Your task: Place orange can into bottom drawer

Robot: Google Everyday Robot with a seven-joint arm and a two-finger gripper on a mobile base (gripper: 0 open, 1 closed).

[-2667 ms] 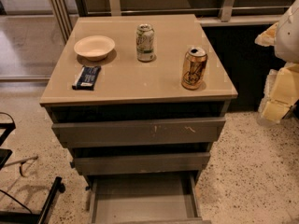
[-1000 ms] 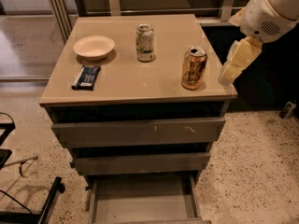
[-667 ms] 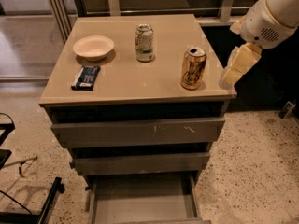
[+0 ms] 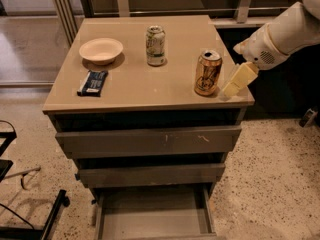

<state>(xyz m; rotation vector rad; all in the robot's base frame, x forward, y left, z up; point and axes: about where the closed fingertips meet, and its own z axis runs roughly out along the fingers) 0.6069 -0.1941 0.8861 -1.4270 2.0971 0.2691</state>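
The robot's gripper point(image 4: 234, 85) is hovering at the right edge of the cabinet top point(image 4: 130, 86), just beside the orange can point(image 4: 208, 73), which is standing upright there; the gripper is open. The bottom drawer point(image 4: 152, 220) is sitting pulled out below. A green-and-white can point(image 4: 155, 45), a bowl point(image 4: 101, 50) and a dark packet point(image 4: 93, 82) are sharing the top.

Looks like an office or lab test space: speckled terrazzo floor point(image 4: 280, 174), metal-framed glass partition point(image 4: 30, 39), grey three-drawer cabinet point(image 4: 150, 143) with tan surface point(image 4: 135, 86), black wheeled base point(image 4: 52, 216) at left. End effector point(image 4: 236, 84) at the surface's right edge.
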